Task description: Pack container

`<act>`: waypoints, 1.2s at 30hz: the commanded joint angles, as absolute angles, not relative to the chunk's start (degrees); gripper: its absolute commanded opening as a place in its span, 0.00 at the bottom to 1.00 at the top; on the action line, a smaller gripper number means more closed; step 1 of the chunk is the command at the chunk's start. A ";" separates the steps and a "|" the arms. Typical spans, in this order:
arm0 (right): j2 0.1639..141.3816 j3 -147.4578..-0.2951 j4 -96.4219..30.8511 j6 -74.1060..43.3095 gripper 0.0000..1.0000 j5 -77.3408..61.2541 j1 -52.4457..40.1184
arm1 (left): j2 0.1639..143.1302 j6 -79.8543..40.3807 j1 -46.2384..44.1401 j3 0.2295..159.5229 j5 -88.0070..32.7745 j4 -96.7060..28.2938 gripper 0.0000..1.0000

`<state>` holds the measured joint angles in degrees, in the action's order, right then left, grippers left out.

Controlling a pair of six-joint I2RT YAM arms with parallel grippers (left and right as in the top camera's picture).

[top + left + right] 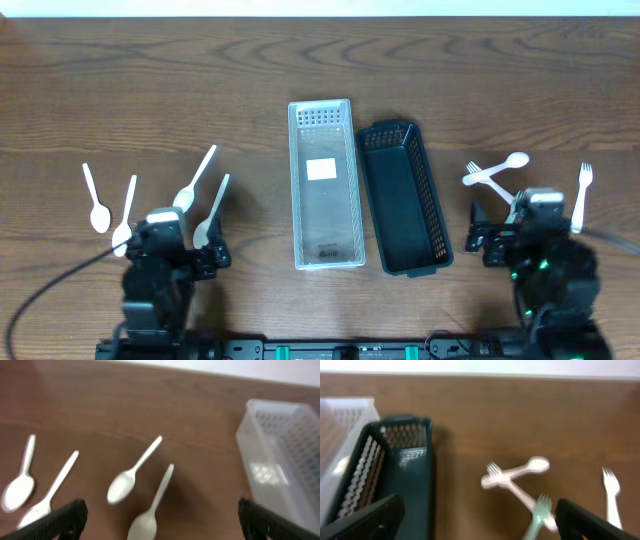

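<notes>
By our reckoning nothing is packed yet. On the left, four white spoons (193, 182) lie loose on the table, and the left gripper (172, 238) hangs at their near ends, jaws spread wide, holding nothing. In the middle the clear basket (294, 200) and black basket (437, 215) sit side by side, with no cutlery inside. On the right, a crossed spoon and fork (492, 177) and a white fork (580, 195) lie by the right gripper (510, 232), which is just as wide and empty

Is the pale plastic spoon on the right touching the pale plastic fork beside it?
Touching. The right wrist view shows the pale plastic spoon lying across the pale plastic fork, no gap at the crossing.
</notes>
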<state>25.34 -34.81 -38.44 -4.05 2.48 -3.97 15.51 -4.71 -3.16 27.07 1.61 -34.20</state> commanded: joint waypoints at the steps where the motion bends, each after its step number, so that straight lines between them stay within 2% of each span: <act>1: 32.99 -46.63 -47.79 -6.37 0.99 1.93 -3.55 | 23.35 -6.46 -3.18 38.98 0.40 -41.69 0.98; 7: 42.22 -61.21 -62.39 -6.35 0.98 -5.17 -3.55 | 35.90 -6.55 -3.18 53.49 -1.61 -55.51 0.98; 8: 42.76 -61.69 -63.11 -6.13 0.86 -4.32 -3.55 | 37.01 -6.55 -3.18 54.61 -2.59 -56.58 0.98; 10: 43.42 -61.49 -64.20 -7.57 0.41 -0.40 -3.55 | 38.63 -6.55 -3.18 55.48 -5.21 -57.47 0.98; 12: 44.27 -60.82 -65.80 -11.90 0.15 3.66 -3.55 | 39.42 -6.55 -3.18 55.48 -7.57 -57.60 0.98; 13: 44.93 -60.16 -66.67 -13.63 0.10 4.75 -3.55 | 39.68 -6.55 -3.18 55.48 -8.29 -57.71 0.98; 20: 51.00 -52.97 -66.96 -17.93 0.07 4.49 -3.55 | 40.58 -6.52 -3.18 55.40 -8.38 -57.89 0.98; 26: 59.11 -48.34 -64.03 -21.98 0.11 -3.49 -3.62 | 40.73 -6.52 -3.18 55.37 -8.38 -58.28 0.98; 36: 70.00 -46.59 -61.01 -22.02 0.14 -4.12 -3.79 | 40.73 -6.52 -3.18 55.37 -8.38 -58.26 0.98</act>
<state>68.53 -47.11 -61.28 -20.86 -3.29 -3.97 40.51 -6.20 -3.16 54.50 -7.62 -58.13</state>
